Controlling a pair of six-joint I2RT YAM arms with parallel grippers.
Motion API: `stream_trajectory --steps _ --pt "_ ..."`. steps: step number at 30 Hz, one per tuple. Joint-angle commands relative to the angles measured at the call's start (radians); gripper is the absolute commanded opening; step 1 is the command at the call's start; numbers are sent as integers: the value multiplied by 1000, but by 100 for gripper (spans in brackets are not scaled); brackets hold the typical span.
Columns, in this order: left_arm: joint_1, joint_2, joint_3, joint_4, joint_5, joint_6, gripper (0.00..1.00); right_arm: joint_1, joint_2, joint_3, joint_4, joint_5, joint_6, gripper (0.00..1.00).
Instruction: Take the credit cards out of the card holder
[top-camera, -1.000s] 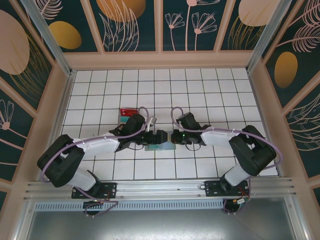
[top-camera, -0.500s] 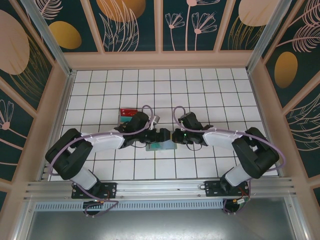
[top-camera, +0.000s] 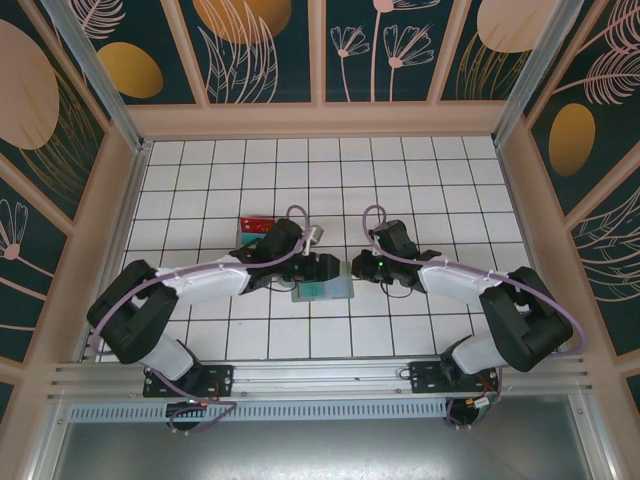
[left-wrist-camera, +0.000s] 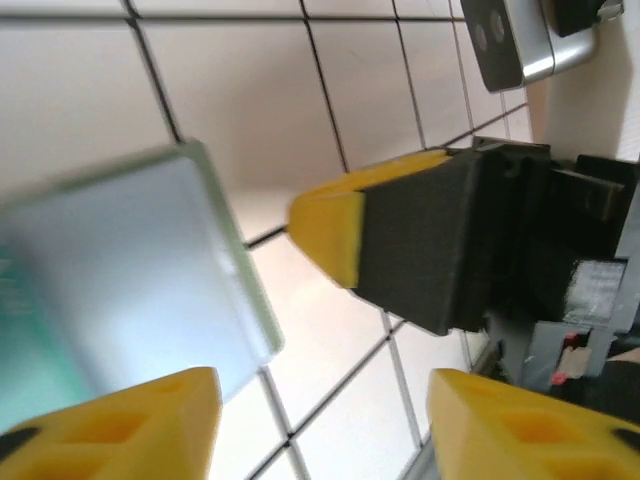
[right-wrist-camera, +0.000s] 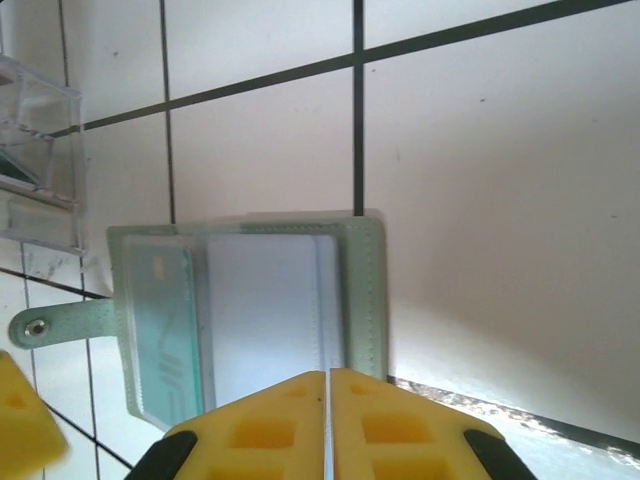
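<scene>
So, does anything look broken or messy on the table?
Nothing stands out. The small grey-green folding card holder lies open and flat on the white tiled table, about square with the tile lines. A teal plastic card sits tucked in its pocket. Nothing looks spilled or torn.

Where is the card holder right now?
In the top view, the card holder lies open on the table, front centre, just below the gap between the left end effector and right end effector; the clear tray sits farther back-left.
</scene>
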Motion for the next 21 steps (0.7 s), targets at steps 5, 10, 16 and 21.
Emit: stream_trajectory --steps 5,10,16,21 --pt "100 -156 -104 -193 -174 61 33 15 29 50 96 -160 24 11" --pt "100 -122 -141 -188 -187 53 12 56 113 101 110 -208 20 10" --pt "100 -72 -149 -122 -148 39 7 84 202 132 109 -234 21 8" --pt "100 -50 -143 -103 -127 44 7 98 238 148 111 -252 19 8"
